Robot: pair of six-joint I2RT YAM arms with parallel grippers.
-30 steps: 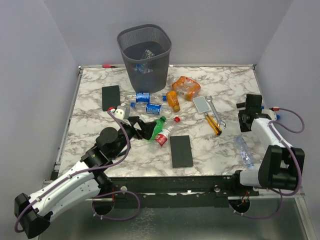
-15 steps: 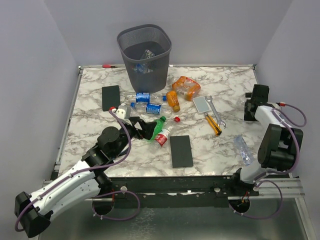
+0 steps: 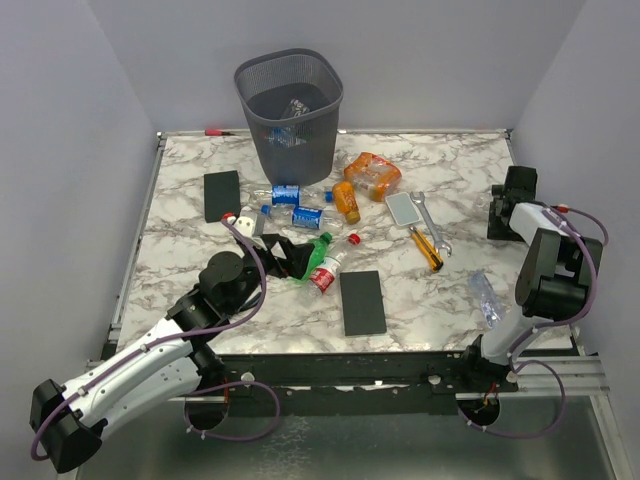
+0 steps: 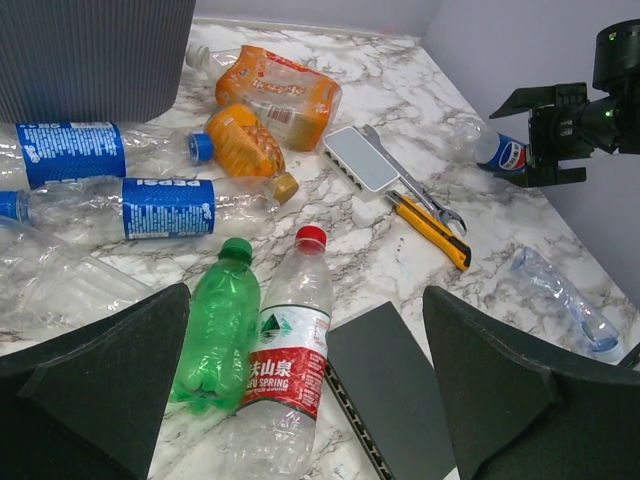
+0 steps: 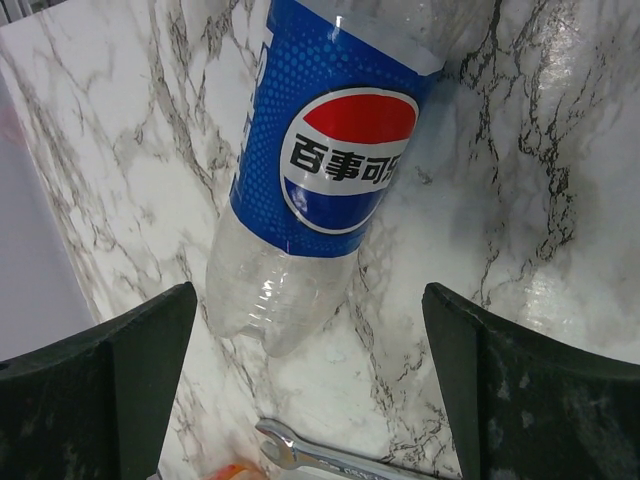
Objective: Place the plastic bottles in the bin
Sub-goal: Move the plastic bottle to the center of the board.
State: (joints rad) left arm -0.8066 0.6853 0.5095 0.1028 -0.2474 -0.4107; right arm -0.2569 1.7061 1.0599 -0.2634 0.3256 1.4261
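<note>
The bin (image 3: pixel 290 100) stands at the back of the table; its grey wall (image 4: pixel 90 50) fills the left wrist view's top left. A green bottle (image 3: pixel 313 252) (image 4: pixel 215 335) and a red-labelled clear bottle (image 3: pixel 328 268) (image 4: pixel 285 360) lie side by side just ahead of my open left gripper (image 3: pixel 285 255) (image 4: pixel 305 375). Two blue-labelled bottles (image 3: pixel 297 205) (image 4: pixel 165 207) and two orange bottles (image 3: pixel 360 185) (image 4: pixel 245 145) lie nearer the bin. My right gripper (image 3: pixel 510 200) (image 5: pixel 310 390) is open above a Pepsi bottle (image 5: pixel 330 160) (image 4: pixel 497 150). A clear bottle (image 3: pixel 487 300) lies near the right front.
Black slabs lie at the left (image 3: pixel 222 195) and at the front middle (image 3: pixel 362 302). A wrench (image 3: pixel 428 220), a yellow-handled tool (image 3: pixel 428 250) and a flat white piece (image 3: pixel 404 209) lie right of centre. Some bottles (image 3: pixel 292 108) sit inside the bin.
My right arm has folded back and its gripper has moved toward the right far edge, over the Pepsi bottle. The left gripper has stayed still.
</note>
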